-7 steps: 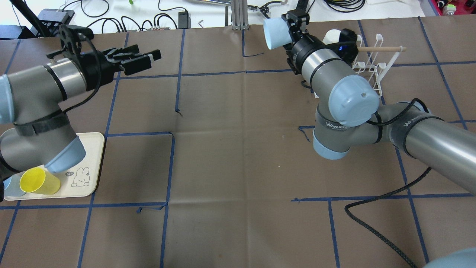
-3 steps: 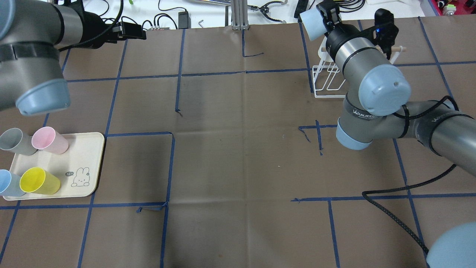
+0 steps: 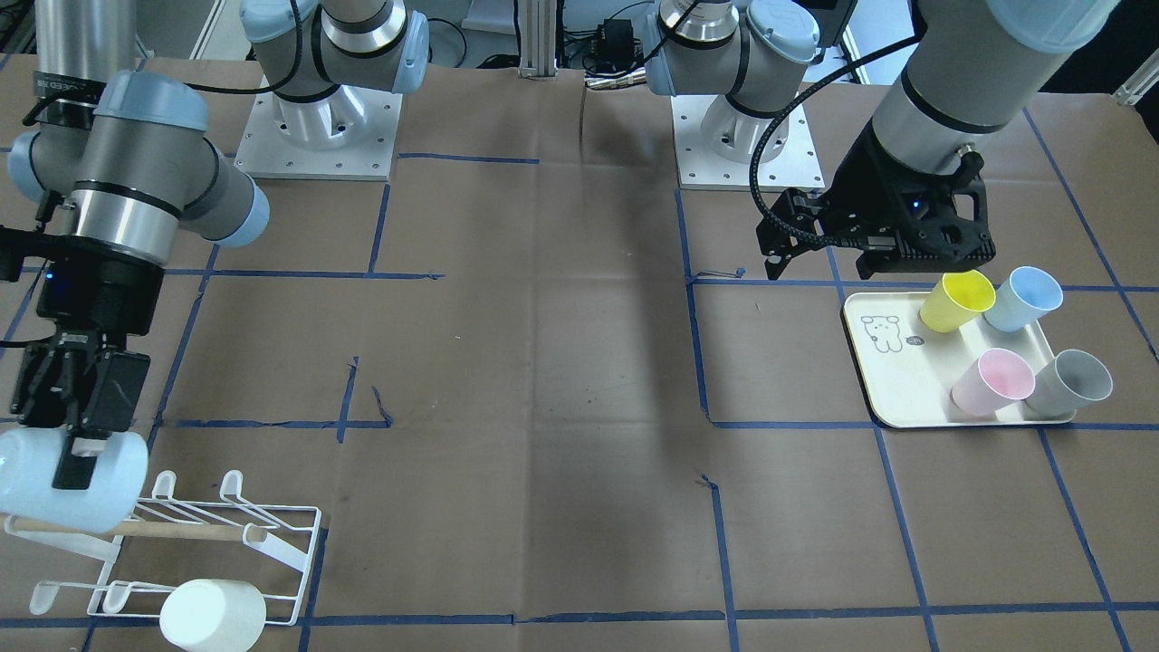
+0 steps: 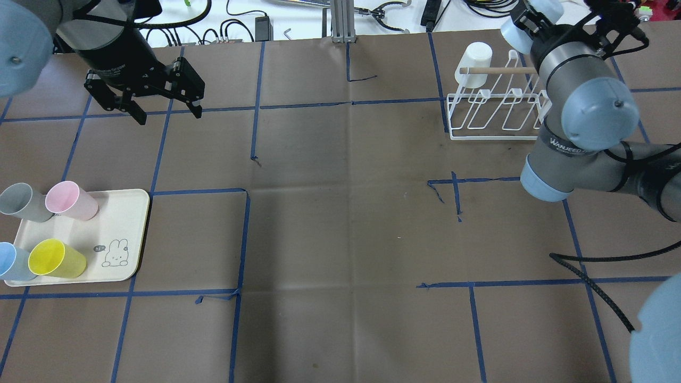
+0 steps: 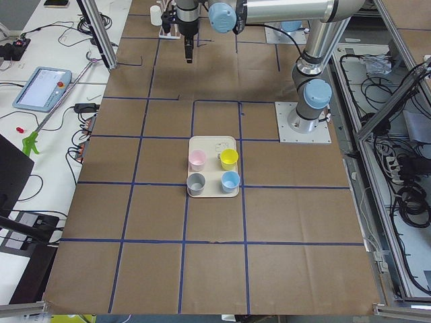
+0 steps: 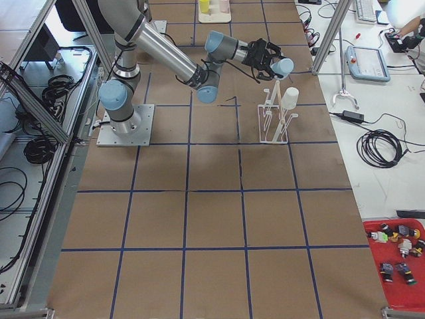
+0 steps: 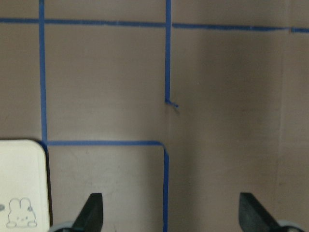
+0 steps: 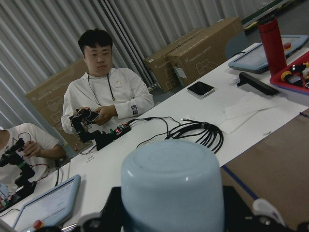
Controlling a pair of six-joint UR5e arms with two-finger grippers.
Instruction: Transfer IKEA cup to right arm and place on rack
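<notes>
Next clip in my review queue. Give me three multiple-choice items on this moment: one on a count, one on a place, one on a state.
1. How many cups stand on the tray? A two. B four. C six.
2. Where is the white cup? A on the rack. B on the tray. C on the bare table.
3. The right gripper is: A open and empty. B shut on the white cup. C shut on a pale blue cup.

Key:
1 B: a grey cup, pink cup, blue cup and yellow cup stand there.
2 A: it rests at the rack's end.
3 C: its jaws clamp that cup in the front-facing view.
</notes>
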